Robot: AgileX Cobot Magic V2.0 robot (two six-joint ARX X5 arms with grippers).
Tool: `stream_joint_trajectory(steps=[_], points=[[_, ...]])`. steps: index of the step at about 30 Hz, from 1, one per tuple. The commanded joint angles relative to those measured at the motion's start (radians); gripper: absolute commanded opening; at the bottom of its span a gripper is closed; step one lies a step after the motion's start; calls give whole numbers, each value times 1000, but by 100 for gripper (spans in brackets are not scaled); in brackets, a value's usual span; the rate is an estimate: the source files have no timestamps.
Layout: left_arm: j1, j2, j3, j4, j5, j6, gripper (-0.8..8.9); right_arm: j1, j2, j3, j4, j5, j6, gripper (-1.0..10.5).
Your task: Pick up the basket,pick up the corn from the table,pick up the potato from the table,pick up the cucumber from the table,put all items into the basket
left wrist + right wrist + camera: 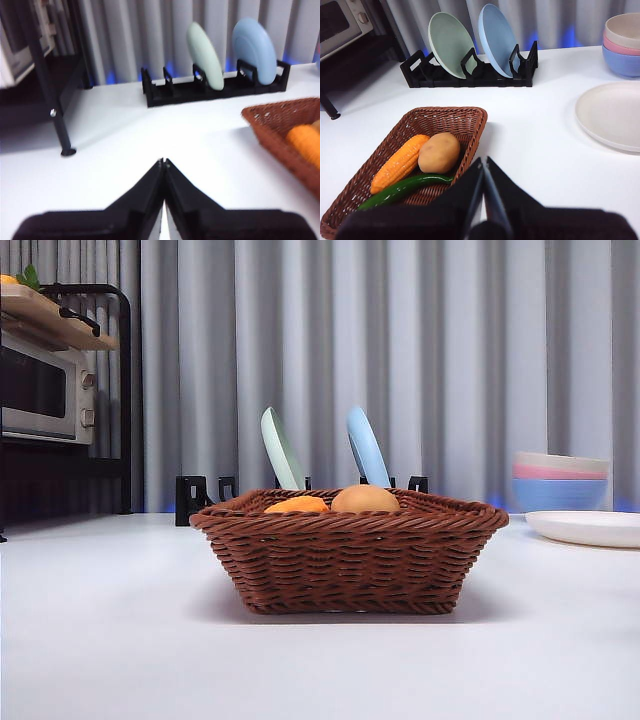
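Observation:
The reddish-brown wicker basket [350, 562] stands on the white table [110, 630] in the middle of the front view. Inside it lie the orange corn [400, 162], the tan potato [439, 152] and the dark green cucumber [402, 190], side by side in the right wrist view. In the front view only the tops of the corn [297, 505] and potato [365, 499] show above the rim. My left gripper [163, 162] is shut and empty, to the side of the basket [280, 125]. My right gripper [483, 161] is shut and empty, to the right of the basket.
A black dish rack [470, 70] with a green plate [450, 42] and a blue plate [497, 37] stands behind the basket. Stacked bowls [560, 480] and a white plate [590, 528] are at the right. A microwave [45, 390] on a black shelf is at the left.

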Motion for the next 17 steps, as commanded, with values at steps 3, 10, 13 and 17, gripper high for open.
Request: stream_joint_trajectory(steps=[3, 10, 13, 17], points=[[49, -64, -114, 6, 32, 14, -4, 2, 0, -5, 3, 3, 8, 2], [87, -119, -202, 5, 32, 16, -4, 2, 0, -5, 3, 3, 8, 2], [87, -122, -202, 11, 31, 10, -4, 2, 0, -5, 3, 3, 8, 2], [87, -122, -202, 12, 26, 10, -4, 2, 0, -5, 3, 3, 8, 2]])
